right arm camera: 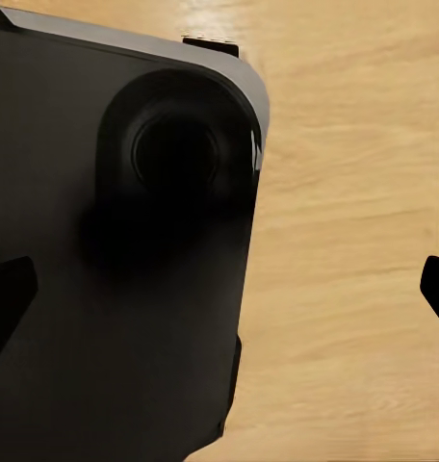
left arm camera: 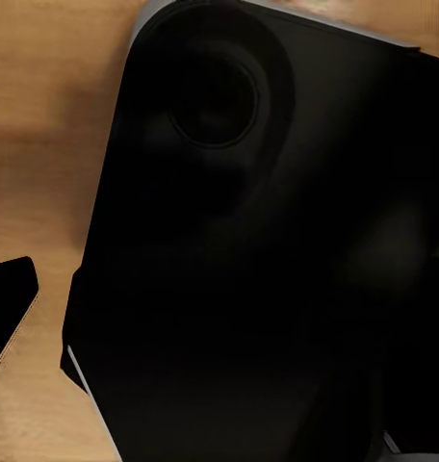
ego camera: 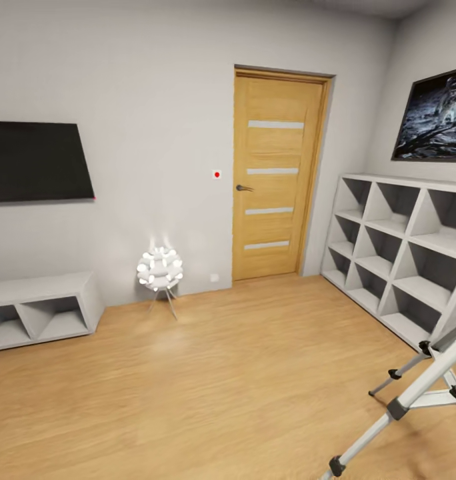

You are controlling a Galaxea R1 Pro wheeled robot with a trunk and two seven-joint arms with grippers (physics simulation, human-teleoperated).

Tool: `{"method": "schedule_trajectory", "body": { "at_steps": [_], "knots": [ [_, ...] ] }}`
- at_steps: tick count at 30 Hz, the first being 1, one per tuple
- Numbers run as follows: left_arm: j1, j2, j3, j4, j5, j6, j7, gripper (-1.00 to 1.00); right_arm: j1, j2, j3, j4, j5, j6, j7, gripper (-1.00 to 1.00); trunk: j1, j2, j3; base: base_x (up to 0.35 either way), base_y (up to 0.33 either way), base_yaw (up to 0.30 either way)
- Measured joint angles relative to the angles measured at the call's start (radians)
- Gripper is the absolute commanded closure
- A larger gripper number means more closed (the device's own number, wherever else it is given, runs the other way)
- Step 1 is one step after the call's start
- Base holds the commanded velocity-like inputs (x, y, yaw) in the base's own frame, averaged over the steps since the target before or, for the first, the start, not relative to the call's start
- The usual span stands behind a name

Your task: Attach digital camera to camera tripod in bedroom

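Facing closed wooden door (ego camera: 276,175) across light wood floor (ego camera: 221,373); camera tripod (ego camera: 415,390) legs at head view's lower right, beside white shelf unit (ego camera: 401,257). Ball lamp (ego camera: 160,270) near wall. Both wrist views show dark robot base (right arm camera: 114,289) over floor; gripper opening cannot tell.

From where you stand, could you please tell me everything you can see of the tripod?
The tripod shows only in part, at the lower right of the head view. Silver-grey telescopic legs with black joints slant down to the light wood floor. One foot stands further back near the white shelf unit, another is out of view past the picture's bottom edge. Its top is cut off, so the head is out of sight.
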Motion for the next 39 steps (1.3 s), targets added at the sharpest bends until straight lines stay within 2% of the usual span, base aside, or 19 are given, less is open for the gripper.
{"method": "schedule_trajectory", "body": {
  "at_steps": [27,39],
  "knots": [
    [0.0,0.0,0.0,0.0,-0.002,0.0,-0.001,-1.0,0.0,0.001,0.001,0.0,0.004,0.0,0.0,-1.0,0.0,0.0,0.0,0.0,0.0,-0.279],
    [0.0,0.0,0.0,0.0,-0.002,0.0,-0.003,-1.0,0.0,-0.001,0.002,-0.001,0.005,0.001,0.0,-1.0,0.0,0.0,0.0,0.057,0.0,-0.061]
  ]
}}
